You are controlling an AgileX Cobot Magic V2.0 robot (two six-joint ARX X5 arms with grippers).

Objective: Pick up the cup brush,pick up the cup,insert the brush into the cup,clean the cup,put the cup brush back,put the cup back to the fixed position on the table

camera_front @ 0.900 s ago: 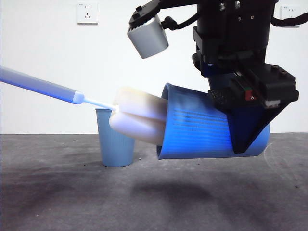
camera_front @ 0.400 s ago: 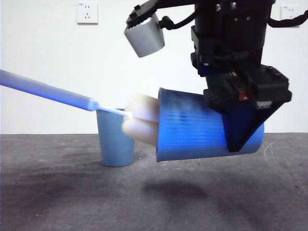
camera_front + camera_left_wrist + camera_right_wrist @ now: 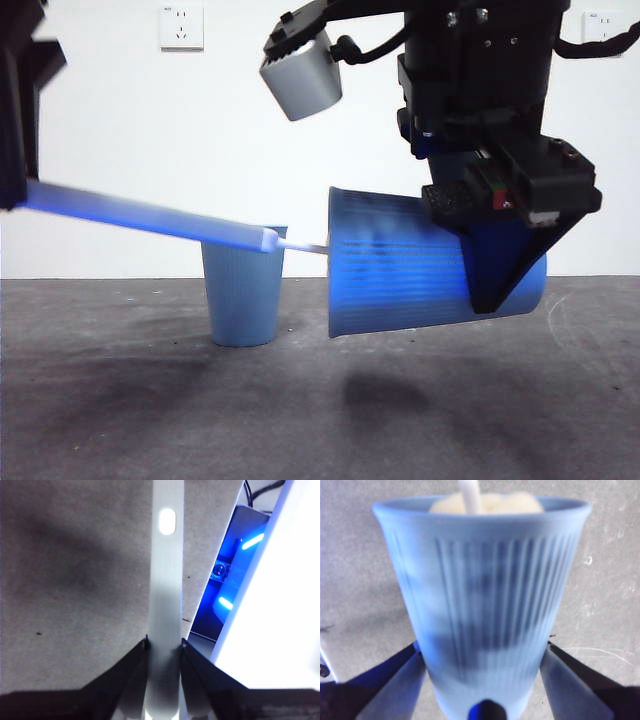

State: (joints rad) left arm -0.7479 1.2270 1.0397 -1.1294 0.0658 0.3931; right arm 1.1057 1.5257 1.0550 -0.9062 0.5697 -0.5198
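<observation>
Two hands work mid-frame: the right hand [image 3: 482,700] clamps the ribbed blue plastic tumbler [image 3: 400,268] sideways above the bench [image 3: 150,410]; the left hand [image 3: 164,647] grips the long grey-handled sponge brush [image 3: 150,219], its head inside.

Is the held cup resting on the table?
No: in the front view the cup hangs on its side in the right gripper, clear of the table, with its shadow beneath.

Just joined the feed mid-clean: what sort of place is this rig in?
Probably a lab test bench: a bare dark grey table, a plain white wall with a socket, and only a second blue cup standing there.
</observation>
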